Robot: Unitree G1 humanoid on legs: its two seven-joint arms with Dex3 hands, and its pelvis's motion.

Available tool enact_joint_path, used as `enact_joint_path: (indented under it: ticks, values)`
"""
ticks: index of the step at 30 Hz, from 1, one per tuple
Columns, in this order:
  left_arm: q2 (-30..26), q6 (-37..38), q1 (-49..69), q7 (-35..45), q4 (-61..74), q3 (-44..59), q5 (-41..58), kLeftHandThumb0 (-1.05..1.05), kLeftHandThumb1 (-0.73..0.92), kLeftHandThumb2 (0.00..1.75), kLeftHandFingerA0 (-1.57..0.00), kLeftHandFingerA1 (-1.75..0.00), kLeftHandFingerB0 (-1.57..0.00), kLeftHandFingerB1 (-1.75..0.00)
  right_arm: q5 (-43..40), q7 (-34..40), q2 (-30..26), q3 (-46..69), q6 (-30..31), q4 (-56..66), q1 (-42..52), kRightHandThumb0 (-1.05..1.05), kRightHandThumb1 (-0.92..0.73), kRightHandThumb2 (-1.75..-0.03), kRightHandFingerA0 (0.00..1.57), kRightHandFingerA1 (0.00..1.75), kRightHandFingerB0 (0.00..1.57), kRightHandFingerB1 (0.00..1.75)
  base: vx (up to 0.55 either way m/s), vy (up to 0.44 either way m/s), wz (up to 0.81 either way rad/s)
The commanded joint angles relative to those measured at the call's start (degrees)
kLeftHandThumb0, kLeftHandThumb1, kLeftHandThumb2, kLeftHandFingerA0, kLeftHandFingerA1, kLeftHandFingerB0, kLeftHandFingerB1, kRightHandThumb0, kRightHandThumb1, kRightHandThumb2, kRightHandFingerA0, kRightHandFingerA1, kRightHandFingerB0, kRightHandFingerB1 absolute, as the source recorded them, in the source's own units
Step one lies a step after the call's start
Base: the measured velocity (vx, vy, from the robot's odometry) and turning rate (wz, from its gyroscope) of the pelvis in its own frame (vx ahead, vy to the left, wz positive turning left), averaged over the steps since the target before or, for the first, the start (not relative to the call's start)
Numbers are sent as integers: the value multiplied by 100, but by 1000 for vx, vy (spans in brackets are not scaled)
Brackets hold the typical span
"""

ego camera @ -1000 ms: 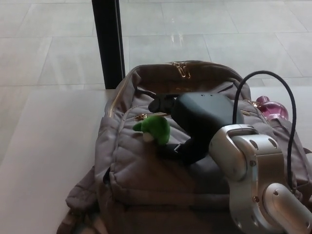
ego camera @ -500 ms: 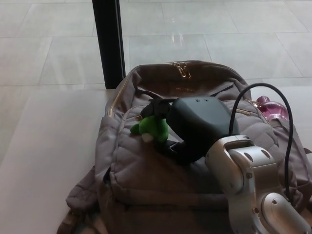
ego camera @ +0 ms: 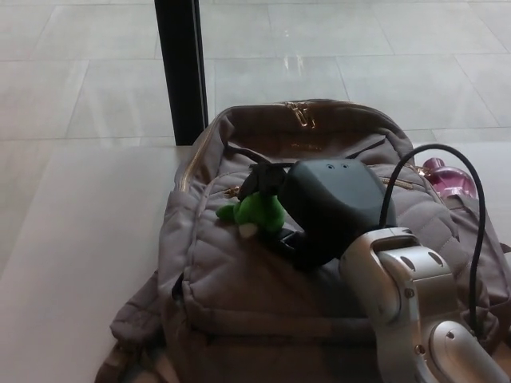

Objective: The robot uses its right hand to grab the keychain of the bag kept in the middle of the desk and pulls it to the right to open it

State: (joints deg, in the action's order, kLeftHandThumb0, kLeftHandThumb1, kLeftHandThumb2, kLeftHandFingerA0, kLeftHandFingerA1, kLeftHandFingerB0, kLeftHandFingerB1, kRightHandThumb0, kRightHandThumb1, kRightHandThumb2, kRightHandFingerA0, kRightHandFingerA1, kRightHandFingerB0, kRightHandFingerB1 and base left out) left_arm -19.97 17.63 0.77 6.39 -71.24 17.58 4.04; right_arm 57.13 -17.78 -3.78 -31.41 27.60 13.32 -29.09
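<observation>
One green plush keychain [ego camera: 257,211] hangs at the front pocket zip of the grey bag [ego camera: 239,287], which lies flat in the middle of the pale desk [ego camera: 72,239] with its top toward the window. It sits just left of the bag's centre, at the left end of the gold zip line that runs off to the right — so a pull to the right should draw the slider along its track. The right hand [ego camera: 319,209] lies against the keychain from the right, its black shell covering the bag's middle. Dark fingers [ego camera: 259,177] reach over the top of the plush, and another part shows below it, so the hand seems closed around the toy, though the grip itself is hidden under the shell. The silver forearm and its looping black cable come in from the lower right. The left hand is not in view. A pink object [ego camera: 449,177] peeks out at the bag's right edge.

Compared with a second ago, the hand has moved up and closer over the keychain — the plush now looks smaller and more enclosed, and has shifted slightly right since half a second ago. The zip looks unopened.
</observation>
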Motion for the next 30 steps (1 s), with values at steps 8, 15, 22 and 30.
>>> enact_joint_path:
  ticks: [8, 15, 22, 30]
  values:
    - [-17, -11, 87, -80, 2, 38, 78, -79, 92, 78, -79, -54, -59, -47, -201, 1071, 214, 212, -565, -138, 383, -38, -51, -109, 128, 139, 82, 80, 0, 0, 0]
    - [-21, -10, 120, -28, -2, 48, 114, -80, 92, 78, -74, -53, -58, -47, -138, 1064, 132, 218, -643, -139, 378, -31, -57, -91, 98, 173, 85, 71, 0, 0, 0]
    - [-15, -60, 106, -113, -10, 27, 89, -79, 92, 77, -80, -52, -64, -46, -468, 1316, -192, 513, -1297, -284, 213, -27, -50, -100, 120, 163, 88, 118, 0, 0, 0]
    - [-15, -37, 123, -182, -7, 5, 64, -82, 92, 81, -80, -54, -60, -47, -895, 1334, -1550, 1103, -2592, -713, -293, -37, -53, -110, 122, 136, 91, 113, 0, 0, 0]
